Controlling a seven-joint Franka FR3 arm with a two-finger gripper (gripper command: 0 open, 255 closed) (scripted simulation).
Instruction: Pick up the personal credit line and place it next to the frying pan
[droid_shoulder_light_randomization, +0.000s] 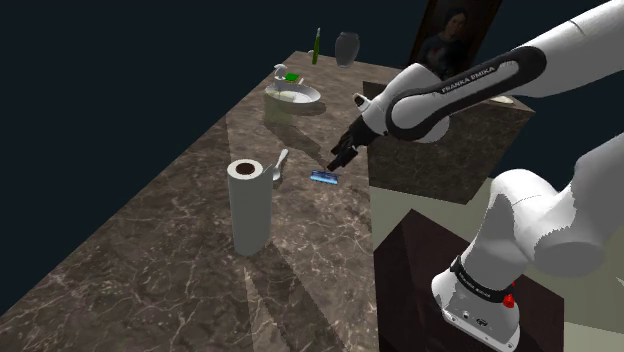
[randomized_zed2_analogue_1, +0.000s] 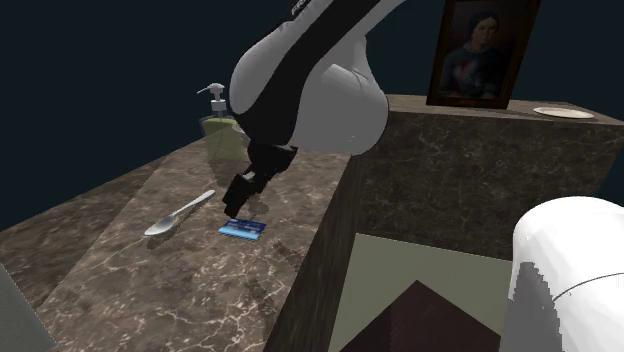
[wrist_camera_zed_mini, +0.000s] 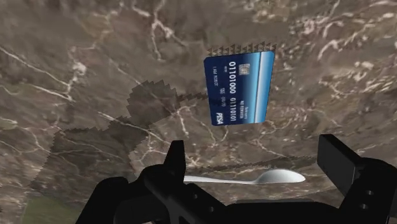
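- The gripper (wrist_camera_zed_mini: 254, 156) hovers close over the blue credit card (wrist_camera_zed_mini: 240, 87), fingers spread wide and holding nothing.
- The card lies flat on the marble countertop (droid_shoulder_light_randomization: 180, 270). Being so thin, it may skid or be pushed along rather than caught by an edge.
- A spoon (wrist_camera_zed_mini: 273, 177) lies just beside the card and could be nudged or pinched with it.
- Well beyond the card sits a pale pan-like vessel (droid_shoulder_light_randomization: 293, 96), probably the frying pan, with a soap dispenser (randomized_zed2_analogue_1: 215, 105) crowding it.
- A paper towel roll (droid_shoulder_light_randomization: 247, 205) stands near the card on the opposite side, likely off the path.

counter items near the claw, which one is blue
The card, with printed numbers; the spoon beside it is silver-grey, the upright paper towel roll white.
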